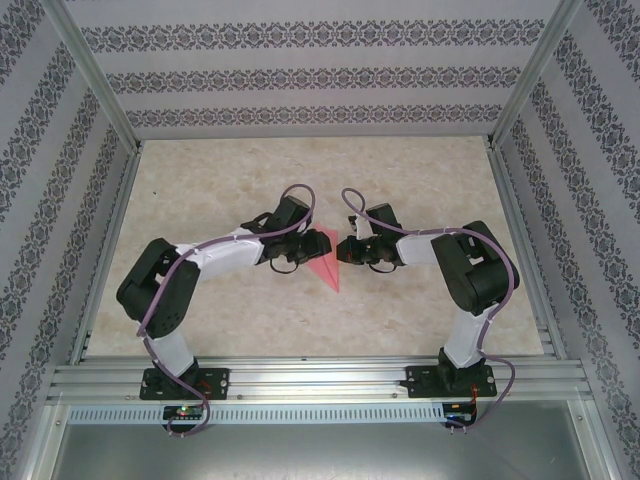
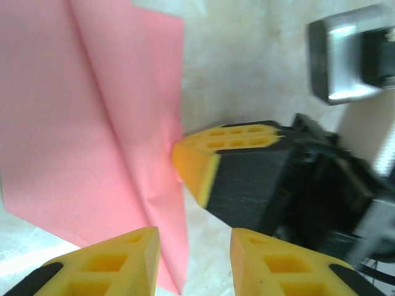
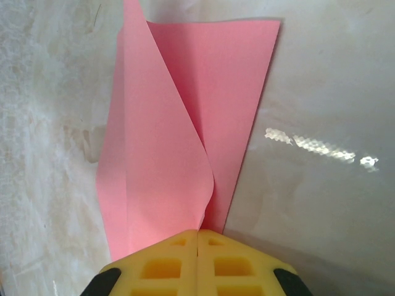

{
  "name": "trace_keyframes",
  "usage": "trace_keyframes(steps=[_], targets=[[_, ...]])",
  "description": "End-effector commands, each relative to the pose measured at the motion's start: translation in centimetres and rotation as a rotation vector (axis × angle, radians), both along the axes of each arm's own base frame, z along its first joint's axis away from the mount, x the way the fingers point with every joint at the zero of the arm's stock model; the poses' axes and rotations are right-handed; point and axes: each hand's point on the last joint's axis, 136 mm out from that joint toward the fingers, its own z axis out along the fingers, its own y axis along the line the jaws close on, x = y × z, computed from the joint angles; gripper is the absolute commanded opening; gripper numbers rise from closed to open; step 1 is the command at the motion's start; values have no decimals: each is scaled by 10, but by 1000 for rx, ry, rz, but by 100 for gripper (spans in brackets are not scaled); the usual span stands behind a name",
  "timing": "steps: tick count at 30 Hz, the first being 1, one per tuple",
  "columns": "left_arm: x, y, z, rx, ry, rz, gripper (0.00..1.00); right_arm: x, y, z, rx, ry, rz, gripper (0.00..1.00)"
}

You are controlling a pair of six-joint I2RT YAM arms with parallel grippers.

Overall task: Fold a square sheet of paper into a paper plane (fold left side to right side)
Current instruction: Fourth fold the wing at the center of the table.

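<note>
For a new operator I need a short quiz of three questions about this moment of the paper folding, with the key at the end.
1. True or false: the right gripper has its jaws wide apart.
2. What lies on the table between the two grippers? A) a blue cloth B) a folded pink paper C) a metal cup
3. Fill the gap: the left gripper has its jaws ____ (apart / pressed together).
Key: 1 false, the jaws are shut on the paper's edge; 2 B; 3 apart.
</note>
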Motion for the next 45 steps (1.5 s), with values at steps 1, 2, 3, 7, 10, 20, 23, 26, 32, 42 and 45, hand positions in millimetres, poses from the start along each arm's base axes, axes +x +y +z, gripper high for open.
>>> trace_keyframes(steps=[1, 2, 3, 7, 10, 20, 23, 26, 32, 42, 45], targets=[[8, 8, 24, 11, -51, 3, 38, -11, -20, -34, -115, 70, -28, 5], [9, 8, 28, 8, -56, 1, 38, -12, -20, -34, -115, 74, -27, 5], [9, 8, 30, 7, -60, 0, 38, -12, -20, -35, -114, 75, -26, 5], [12, 5, 29, -3, -59, -4, 38, -12, -19, -35, -111, 73, -23, 5], [16, 0, 20, -16, -41, -11, 35, -12, -18, -35, -110, 73, -21, 5], [27, -15, -9, -21, 9, -30, 28, -12, -18, -36, -113, 76, -17, 5], [29, -19, -14, -32, 17, -33, 28, -13, -18, -36, -115, 78, -14, 5], [30, -20, -20, -35, 27, -32, 28, -12, -18, -37, -120, 77, -14, 5], [29, -21, -32, -30, 47, -31, 27, -13, -18, -38, -128, 79, -10, 5], [26, -13, -54, 7, 78, -10, 27, -13, -18, -39, -136, 81, -4, 5], [23, -11, -61, 16, 90, -5, 27, -13, -18, -39, -136, 83, -3, 5]])
